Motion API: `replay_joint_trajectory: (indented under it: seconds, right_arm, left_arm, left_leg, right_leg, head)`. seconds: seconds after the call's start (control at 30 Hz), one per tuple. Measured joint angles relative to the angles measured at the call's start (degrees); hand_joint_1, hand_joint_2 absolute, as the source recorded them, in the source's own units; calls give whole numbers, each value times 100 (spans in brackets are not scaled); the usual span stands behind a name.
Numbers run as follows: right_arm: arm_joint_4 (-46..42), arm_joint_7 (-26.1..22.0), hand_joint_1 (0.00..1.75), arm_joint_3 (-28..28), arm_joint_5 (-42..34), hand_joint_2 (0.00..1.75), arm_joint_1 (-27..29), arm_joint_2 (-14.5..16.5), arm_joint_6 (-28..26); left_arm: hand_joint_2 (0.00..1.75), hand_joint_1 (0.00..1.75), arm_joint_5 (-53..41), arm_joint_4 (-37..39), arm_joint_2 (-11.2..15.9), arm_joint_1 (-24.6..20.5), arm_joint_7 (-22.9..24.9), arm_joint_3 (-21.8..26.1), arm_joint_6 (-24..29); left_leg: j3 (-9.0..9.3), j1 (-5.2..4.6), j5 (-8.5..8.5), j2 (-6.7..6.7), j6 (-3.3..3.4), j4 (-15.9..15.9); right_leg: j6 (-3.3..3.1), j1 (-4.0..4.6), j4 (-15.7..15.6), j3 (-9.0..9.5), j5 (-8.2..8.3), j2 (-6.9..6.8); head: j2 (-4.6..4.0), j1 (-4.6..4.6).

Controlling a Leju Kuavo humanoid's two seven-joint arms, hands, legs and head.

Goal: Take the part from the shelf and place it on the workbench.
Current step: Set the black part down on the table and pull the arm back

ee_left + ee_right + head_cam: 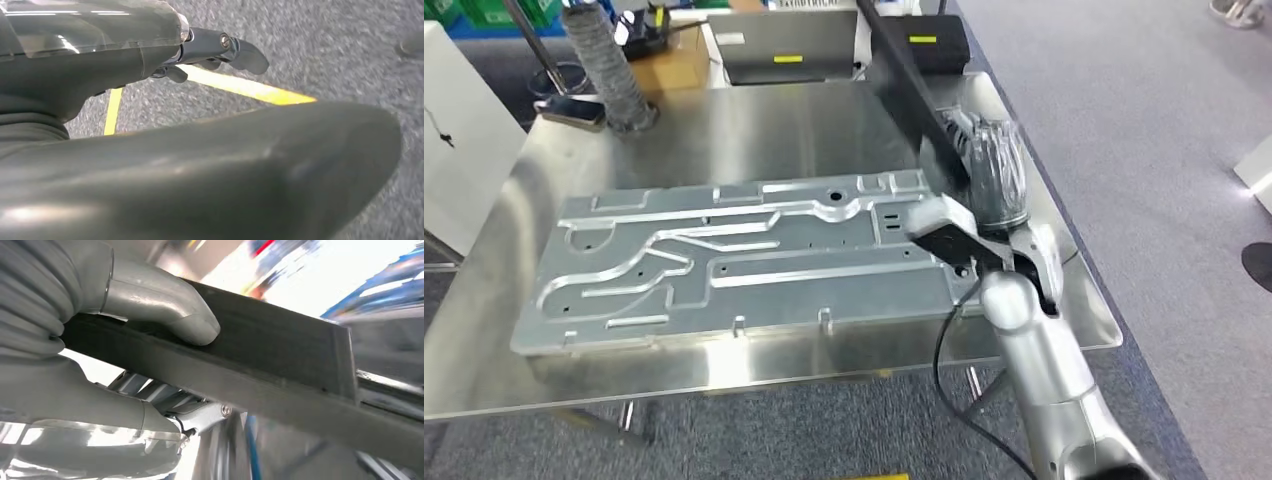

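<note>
The part (911, 85) is a long, flat dark bar. My right hand (996, 170) grips its lower end above the right side of the steel workbench (754, 130), and the bar slants up and away toward the bench's far edge. In the right wrist view the thumb (165, 305) presses on the bar (280, 345) while the fingers wrap under it. My left hand (150, 75) hangs over the carpet with its fingers (235, 50) stretched out and nothing in it.
A large machined aluminium plate (724, 260) covers the middle and left of the bench. At the back stand a grey ribbed hose (609, 70), a cardboard box (669, 65), a laptop (789, 45) and a black case (934, 45). Yellow tape (250, 89) marks the floor.
</note>
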Motion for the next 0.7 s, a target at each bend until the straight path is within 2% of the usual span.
replay_joint_trajectory:
  seconds: [0.07, 0.13, 0.17, 0.2, 0.23, 0.27, 0.3, 0.37, 0.4, 0.47, 0.53, 0.57, 0.63, 0.67, 0.7]
  right_arm:
    - [461, 428, 175, 201, 1382, 175, -554, 34, 51]
    - [1040, 652, 175, 601, 2413, 175, -1059, 161, 402]
    - [1377, 708, 175, 876, 2786, 175, -1261, 264, 555]
    - [1710, 722, 175, 1171, 3021, 175, -1411, 380, 667]
    - [2026, 702, 175, 1456, 3153, 175, -1516, 509, 751]
    - [2349, 656, 175, 1731, 3207, 175, -1596, 656, 838]
    - [2654, 591, 175, 1979, 3204, 175, -1650, 805, 931]
    - [3251, 500, 175, 2447, 3104, 175, -1707, 1100, 1053]
    - [3520, 484, 175, 2661, 3023, 175, -1708, 1220, 1084]
    - [3996, 465, 175, 3021, 2810, 175, -1694, 1412, 1148]
    - [4388, 453, 175, 3249, 2572, 175, -1693, 1542, 1243]
    - [4557, 454, 175, 3323, 2466, 175, -1700, 1577, 1301]
    - [4889, 465, 175, 3441, 2288, 175, -1695, 1619, 1416]
    - [5032, 476, 175, 3485, 2230, 175, -1684, 1625, 1451]
    - [5152, 495, 175, 3523, 2190, 175, -1678, 1628, 1478]
  left_arm:
    - [0, 0, -33, 0, -3, -34, -13, -1, 7]
    - [0, 0, -79, 0, -7, -48, -2, -2, 19]
    - [0, 0, -102, 0, -7, -49, 7, -3, 28]
    - [0, 0, -118, 0, -4, -54, 15, -3, 38]
    - [0, 0, -133, 0, -2, -60, 19, -3, 47]
    - [0, 0, -145, 0, 1, -65, 17, -3, 52]
    - [0, 0, -157, 0, 2, -64, 12, -3, 56]
    - [0, 0, -171, 0, -2, -65, -5, -4, 68]
    - [0, 0, -173, 0, -5, -64, -15, -5, 74]
    - [0, 0, -173, 0, -10, -65, -44, -5, 83]
    - [0, 0, -176, 0, -17, -63, -94, -5, 77]
    - [0, 0, -179, 0, -19, -64, -127, -5, 71]
    - [0, 0, -183, 0, -18, -61, -196, -5, 52]
    - [0, 0, -183, 0, -18, -54, -225, -5, 44]
    - [0, 0, -183, 0, -17, -44, -257, -5, 32]
  left_leg:
    - [-301, 16, -105, 18, -61, 506]
    - [-776, 34, -356, 34, -132, 1190]
    - [-986, 44, -455, 40, -158, 1411]
    - [-1123, 51, -455, 44, -173, 1457]
    - [-1174, 57, -321, 50, -182, 1312]
    - [-1148, 62, -50, 61, -186, 996]
    - [-1083, 69, 303, 80, -185, 594]
    - [-967, 53, 725, 109, -126, 8]
    - [-952, 45, 787, 110, -77, -93]
    - [-950, 42, 781, 79, 13, -86]
    - [-941, 57, 767, 55, 64, -96]
    - [-929, 62, 756, 51, 90, -101]
    - [-904, 48, 720, 46, 138, -101]
    - [-885, 34, 700, 45, 156, -101]
    - [-857, 14, 677, 44, 170, -101]
  right_leg:
    - [-65, -20, -45, 90, -48, 9]
    - [-106, -18, -53, 167, -119, 32]
    - [-109, -18, -53, 215, -163, 50]
    - [-107, -18, -52, 276, -212, 65]
    - [-97, -19, -50, 344, -267, 70]
    - [-84, -20, -46, 421, -328, 65]
    - [-66, -18, -44, 488, -389, 54]
    - [-14, 4, -20, 559, -490, 35]
    - [16, 17, -12, 562, -525, 27]
    - [70, 30, 3, 555, -578, 1]
    - [122, 22, 167, 487, -707, -20]
    - [145, 16, 404, 368, -831, -24]
    - [165, 12, 1141, -48, -1103, -27]
    - [161, 14, 1461, -257, -1167, -27]
    - [145, 21, 1611, -388, -1130, -26]
  head:
    - [0, 0]
    - [1, 0]
    - [1, 0]
    - [1, 0]
    - [1, 0]
    - [0, 0]
    - [0, 0]
    - [0, -1]
    - [0, -1]
    - [0, -1]
    - [1, -1]
    - [1, 0]
    - [1, 0]
    - [1, 0]
    - [1, 0]
